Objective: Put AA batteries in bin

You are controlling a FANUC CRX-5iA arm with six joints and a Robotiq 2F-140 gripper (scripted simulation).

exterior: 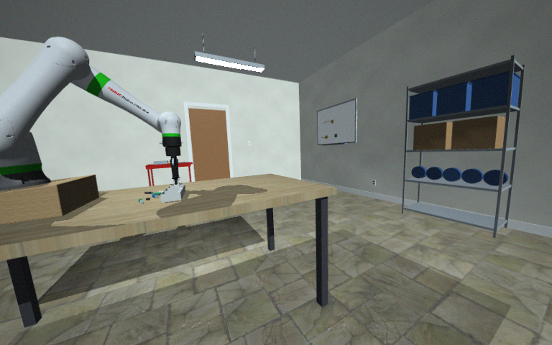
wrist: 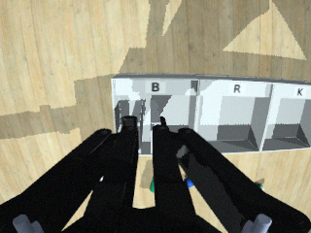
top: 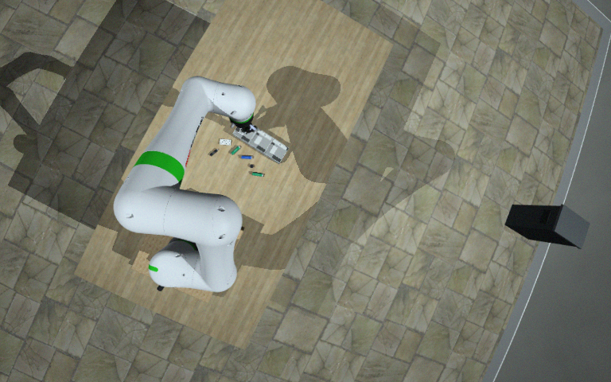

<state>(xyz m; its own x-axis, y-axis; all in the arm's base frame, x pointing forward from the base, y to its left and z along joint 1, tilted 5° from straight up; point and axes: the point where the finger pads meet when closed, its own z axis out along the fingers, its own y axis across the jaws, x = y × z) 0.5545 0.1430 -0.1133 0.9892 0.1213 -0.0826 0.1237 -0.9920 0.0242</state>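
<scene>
A grey row of three bins (top: 262,144) lies on the wooden table; in the wrist view its compartments read B (wrist: 155,109), R (wrist: 235,113) and K (wrist: 291,116), and all look empty. My gripper (wrist: 146,112) hangs over the left end of bin B, with the fingertips close above its near wall; it also shows in the top and exterior views (top: 247,128) (exterior: 175,182). The fingers are almost together and I see nothing between them. Loose batteries lie on the table beside the bins: a green one (top: 235,150), a blue one (top: 245,156) and another green one (top: 257,173).
A small white block (top: 224,142), a dark cylinder (top: 212,152) and a small dark piece (top: 251,165) also lie near the batteries. My arm's base stands on a wooden riser (exterior: 48,197) at the table's near end.
</scene>
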